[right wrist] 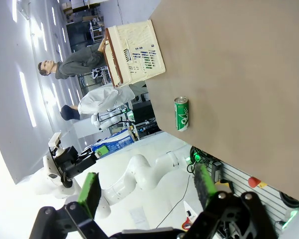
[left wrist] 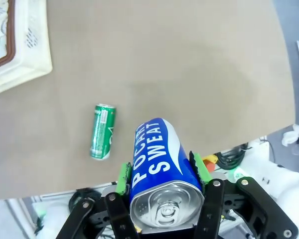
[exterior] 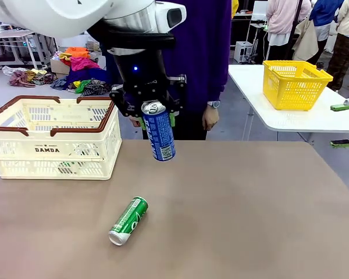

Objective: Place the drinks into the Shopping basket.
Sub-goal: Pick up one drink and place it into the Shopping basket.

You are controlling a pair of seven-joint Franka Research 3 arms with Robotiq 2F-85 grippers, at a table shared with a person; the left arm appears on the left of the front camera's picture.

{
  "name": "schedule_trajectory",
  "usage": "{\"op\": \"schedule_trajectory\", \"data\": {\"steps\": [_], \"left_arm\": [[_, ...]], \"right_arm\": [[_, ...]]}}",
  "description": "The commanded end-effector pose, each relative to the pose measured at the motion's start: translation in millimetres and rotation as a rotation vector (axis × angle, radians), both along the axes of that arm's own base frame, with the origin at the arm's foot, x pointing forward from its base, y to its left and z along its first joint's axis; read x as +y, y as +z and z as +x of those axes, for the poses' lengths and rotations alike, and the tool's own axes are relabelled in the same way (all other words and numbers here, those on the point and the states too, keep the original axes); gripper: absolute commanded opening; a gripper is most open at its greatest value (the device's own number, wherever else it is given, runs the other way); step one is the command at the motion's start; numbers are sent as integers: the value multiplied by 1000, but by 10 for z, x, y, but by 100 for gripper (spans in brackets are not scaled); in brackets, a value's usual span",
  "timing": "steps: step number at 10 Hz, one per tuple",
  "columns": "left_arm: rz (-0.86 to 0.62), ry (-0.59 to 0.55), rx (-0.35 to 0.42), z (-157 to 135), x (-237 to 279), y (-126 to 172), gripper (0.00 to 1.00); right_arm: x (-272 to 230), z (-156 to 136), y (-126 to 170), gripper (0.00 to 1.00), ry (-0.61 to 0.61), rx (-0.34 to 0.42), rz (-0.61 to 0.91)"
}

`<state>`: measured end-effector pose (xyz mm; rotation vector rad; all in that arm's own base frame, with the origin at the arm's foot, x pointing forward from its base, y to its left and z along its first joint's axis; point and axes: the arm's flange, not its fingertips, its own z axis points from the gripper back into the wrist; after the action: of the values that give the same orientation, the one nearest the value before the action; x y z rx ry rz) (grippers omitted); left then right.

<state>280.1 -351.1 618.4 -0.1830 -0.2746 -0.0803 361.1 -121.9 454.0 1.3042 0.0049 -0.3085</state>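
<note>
My left gripper (exterior: pixel 153 110) is shut on a blue "POCARI SWEAT" can (exterior: pixel 157 132) and holds it tilted in the air above the table's middle, to the right of the Shopping basket (exterior: pixel 52 136). In the left wrist view the blue can (left wrist: pixel 157 159) sits between the green pads (left wrist: pixel 123 177), silver top toward the camera. A green can (exterior: pixel 128 220) lies on its side on the brown table, nearer the front edge; it also shows as the green can (left wrist: pixel 102 131) and the green can (right wrist: pixel 182 113). My right gripper (right wrist: pixel 147 189) is open and holds nothing, at the table's right edge (exterior: pixel 341 125).
A person in a purple top (exterior: pixel 203 58) stands behind the far edge, one hand hanging. A yellow basket (exterior: pixel 296 83) sits on a white side table at the back right. The cream basket's corner (left wrist: pixel 20 50) lies up-left of the held can.
</note>
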Motion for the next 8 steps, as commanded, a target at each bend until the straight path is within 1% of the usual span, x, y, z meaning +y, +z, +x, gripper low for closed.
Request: {"op": "schedule_trajectory", "data": {"steps": [1, 4, 5, 6, 7, 8], "left_arm": [[-5, -23, 7, 75, -215, -60, 0], [-5, -23, 7, 75, -215, -60, 0], [17, -24, 12, 48, -222, -159, 0], [5, 105, 21, 402, -81, -6, 0], [-37, 186, 36, 863, 146, 124, 0], [-50, 224, 31, 1393, 474, 194, 0]], "right_arm": [[-1, 5, 22, 100, 2, -16, 13], [-1, 5, 22, 100, 2, -16, 13], [-1, 5, 22, 100, 2, -16, 13], [-1, 5, 22, 100, 2, -16, 13], [-1, 5, 22, 100, 2, -16, 13], [-1, 5, 22, 100, 2, -16, 13]]}}
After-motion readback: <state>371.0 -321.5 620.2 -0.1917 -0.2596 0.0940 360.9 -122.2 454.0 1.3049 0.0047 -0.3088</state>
